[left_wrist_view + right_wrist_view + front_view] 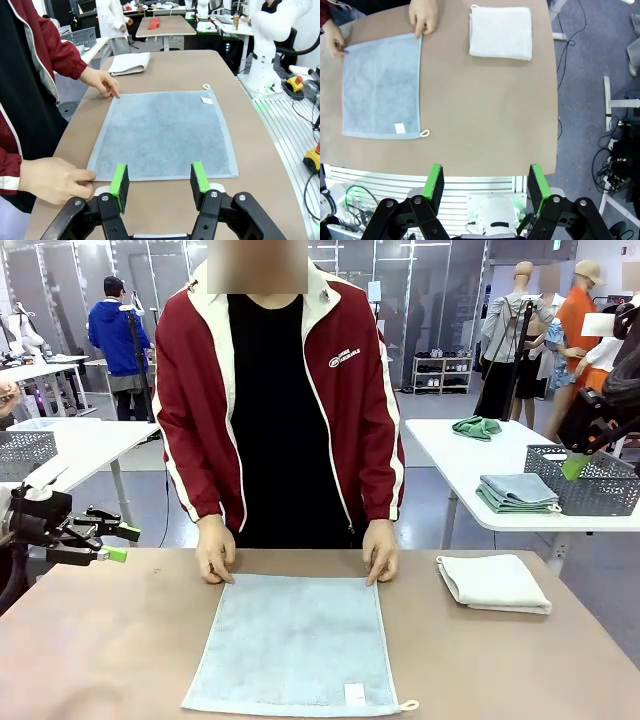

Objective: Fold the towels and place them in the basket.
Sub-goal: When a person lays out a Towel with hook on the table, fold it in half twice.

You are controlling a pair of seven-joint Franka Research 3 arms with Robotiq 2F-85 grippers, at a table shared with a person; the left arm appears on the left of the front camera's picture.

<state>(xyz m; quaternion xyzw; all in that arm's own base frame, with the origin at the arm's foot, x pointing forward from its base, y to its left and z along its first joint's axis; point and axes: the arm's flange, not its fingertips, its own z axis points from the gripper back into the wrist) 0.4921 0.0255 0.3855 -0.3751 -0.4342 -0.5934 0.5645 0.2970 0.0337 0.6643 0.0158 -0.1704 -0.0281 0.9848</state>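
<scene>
Taking the table [110,640] as a dial with the person at 12, the spread towel [295,640] lies flat from the centre down to 6. The person presses its far corners, one hand [214,552] at 11, the other hand [381,554] at 1. The folded towel [493,582] lies at 3, well apart from it. My left claw [124,543] hangs at about 10. Beyond, at 2, a mesh basket [590,485] stands on a side table [450,455], with stacked cloths [517,493] just beside it at its 9.
</scene>
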